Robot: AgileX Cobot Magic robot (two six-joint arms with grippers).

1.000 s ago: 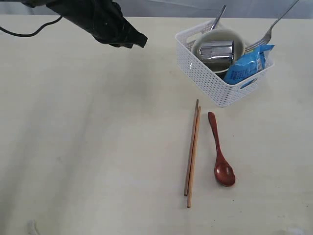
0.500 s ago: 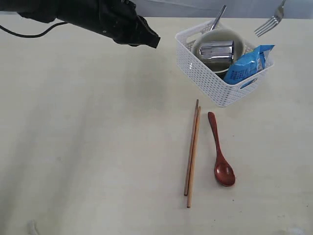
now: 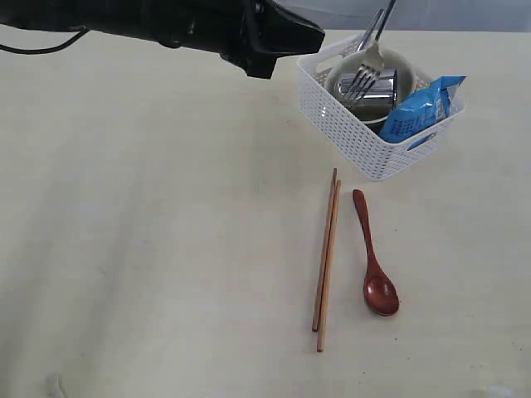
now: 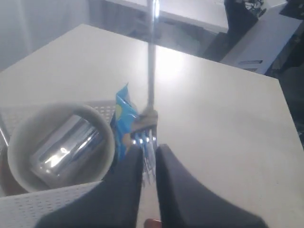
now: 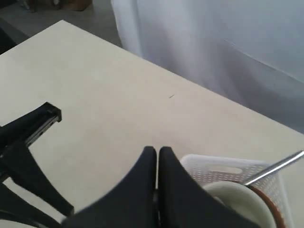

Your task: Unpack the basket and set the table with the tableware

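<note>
Left pincer (image 4: 148, 150) is held slightly parted and empty, near the far-left corner of the basket (image 3: 332, 124), which is set at the far right of the surface (image 3: 149, 232). Right pincer (image 5: 155, 152) is pressed shut — anything gripped is hidden. Fork (image 3: 363, 73) is hung tines-down over the bowl (image 3: 397, 58) and cup (image 3: 377, 85) in the basket — handle cut off above. Chopsticks (image 3: 326, 257) and spoon (image 3: 375, 257) are laid side by side, apart, nearer on the surface.
</note>
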